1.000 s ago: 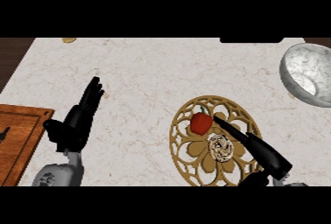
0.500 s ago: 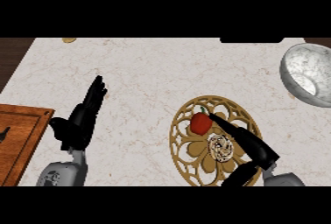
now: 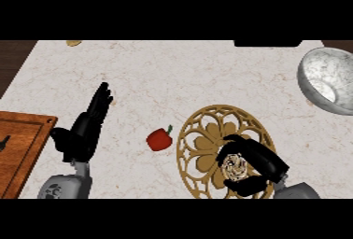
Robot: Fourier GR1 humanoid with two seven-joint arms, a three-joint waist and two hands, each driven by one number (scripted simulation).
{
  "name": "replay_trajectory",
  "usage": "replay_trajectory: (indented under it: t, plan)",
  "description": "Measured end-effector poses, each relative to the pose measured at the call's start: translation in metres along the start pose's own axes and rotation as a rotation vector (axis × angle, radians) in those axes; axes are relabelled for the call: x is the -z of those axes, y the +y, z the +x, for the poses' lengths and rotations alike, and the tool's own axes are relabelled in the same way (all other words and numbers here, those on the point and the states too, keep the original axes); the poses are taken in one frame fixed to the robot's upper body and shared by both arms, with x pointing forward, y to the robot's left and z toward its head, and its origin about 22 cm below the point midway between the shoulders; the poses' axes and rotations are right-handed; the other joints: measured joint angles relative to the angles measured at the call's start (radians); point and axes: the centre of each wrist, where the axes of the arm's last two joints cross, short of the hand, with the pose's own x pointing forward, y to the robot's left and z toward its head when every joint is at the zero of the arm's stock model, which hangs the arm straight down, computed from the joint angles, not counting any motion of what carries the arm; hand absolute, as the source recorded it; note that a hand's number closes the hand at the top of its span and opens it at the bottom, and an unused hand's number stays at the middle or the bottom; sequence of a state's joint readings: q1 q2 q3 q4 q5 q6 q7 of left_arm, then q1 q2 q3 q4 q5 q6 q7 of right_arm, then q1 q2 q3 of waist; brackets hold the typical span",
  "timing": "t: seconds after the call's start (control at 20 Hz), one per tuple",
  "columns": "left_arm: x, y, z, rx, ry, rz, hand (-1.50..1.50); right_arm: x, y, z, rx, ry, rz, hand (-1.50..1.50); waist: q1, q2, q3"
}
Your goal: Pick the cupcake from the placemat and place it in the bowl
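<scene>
The robot's left hand [image 3: 81,135], matte black with long, slender fingers [image 3: 100,100], joins a rounded pale-grey left forearm [image 3: 63,187] at the near left. A darker round mark on that grey shell may be a fastener or recess. At the near right, the black right hand [image 3: 260,159] meets a smooth grey right forearm [image 3: 298,191], barely in view.

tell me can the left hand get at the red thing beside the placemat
Probably yes: the red thing lies on bare counter between the open left hand and the placemat, with nothing between them.
</scene>
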State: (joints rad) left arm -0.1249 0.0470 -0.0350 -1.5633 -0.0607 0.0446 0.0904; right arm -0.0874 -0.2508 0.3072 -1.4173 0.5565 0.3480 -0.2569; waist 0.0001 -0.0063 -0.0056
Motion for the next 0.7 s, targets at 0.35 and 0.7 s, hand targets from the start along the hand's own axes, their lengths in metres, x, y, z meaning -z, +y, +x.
replay_trajectory:
  t: [0.35,0.7]
  plan:
    - [0.008,-0.005,-0.002,0.005,0.002,0.004,0.0,-0.007,0.011,0.001,0.041,-0.045,-0.006,1.5,-0.002,0.0,0.001]
    - [0.006,-0.003,0.0,0.003,-0.001,0.006,0.0,0.015,-0.03,0.005,0.195,0.193,-0.512,1.5,0.001,0.006,0.005]
